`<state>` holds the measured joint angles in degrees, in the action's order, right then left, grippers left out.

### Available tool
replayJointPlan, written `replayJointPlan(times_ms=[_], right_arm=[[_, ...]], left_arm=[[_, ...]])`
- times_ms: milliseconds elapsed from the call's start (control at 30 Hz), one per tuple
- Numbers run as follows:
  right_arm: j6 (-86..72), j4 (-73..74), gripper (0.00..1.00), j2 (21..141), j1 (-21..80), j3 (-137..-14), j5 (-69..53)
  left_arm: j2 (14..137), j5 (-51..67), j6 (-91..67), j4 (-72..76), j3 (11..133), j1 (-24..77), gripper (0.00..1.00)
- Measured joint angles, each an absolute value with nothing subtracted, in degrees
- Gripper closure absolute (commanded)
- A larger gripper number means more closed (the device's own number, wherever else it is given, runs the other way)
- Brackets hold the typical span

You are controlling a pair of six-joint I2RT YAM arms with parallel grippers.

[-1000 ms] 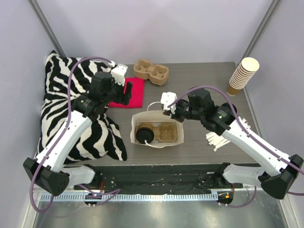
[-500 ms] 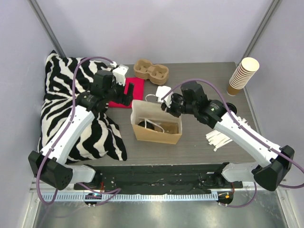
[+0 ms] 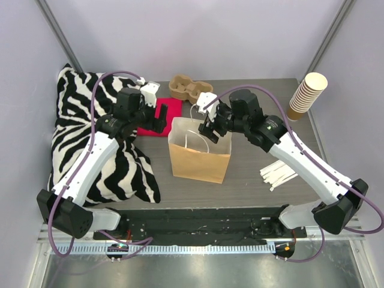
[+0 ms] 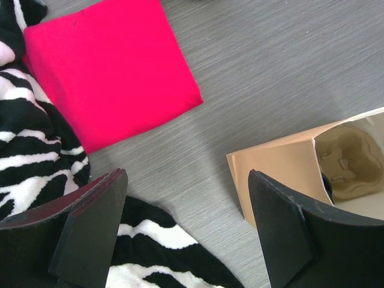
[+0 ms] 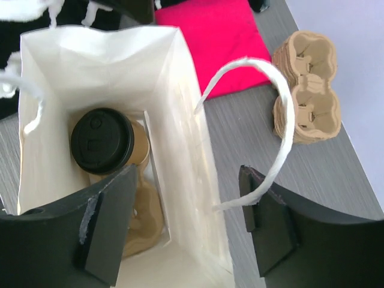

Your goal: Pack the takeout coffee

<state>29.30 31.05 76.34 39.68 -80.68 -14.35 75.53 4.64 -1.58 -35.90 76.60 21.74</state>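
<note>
The coffee cup [image 5: 102,141] already stands inside the paper bag [image 3: 200,155], black lid up, toward 11 o'clock on the bag's floor in the right wrist view, so your job now looks like getting clear without upsetting it. Your right gripper [image 5: 186,171] hangs over the bag's 12 o'clock rim, jaws open and empty, with the string handle [image 5: 282,120] looping close by its fingers: rise straight up so nothing hooks that loop. Your left gripper [image 4: 186,174], jaws also open and empty, hovers at the bag's 10 o'clock near the red cloth [image 4: 114,66]; keep it off the bag wall. From overhead the cup cannot be seen. The cardboard tray [image 5: 144,222] beneath it is half covered by your finger, so you cannot tell whether the cup sits in a well.
</note>
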Motion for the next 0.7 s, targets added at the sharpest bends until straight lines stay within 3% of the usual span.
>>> replayJointPlan(times_ms=[133, 533, 700], right_arm=[[27.7, 32.7, 0.15, 77.3, 39.4, -84.3, -14.1], [22.3, 41.9, 0.14, 76.3, 37.9, -93.9, -7.7], [17.1, 46.8, 0.16, 73.2, 30.8, -95.5, -0.9]], left_arm=[[75.5, 4.6, -2.3, -35.9, 76.6, 21.2, 0.09], [75.5, 4.8, -3.2, -35.3, 76.6, 19.2, 0.06], [75.4, 4.8, -4.4, -34.9, 76.6, 18.0, 0.06]])
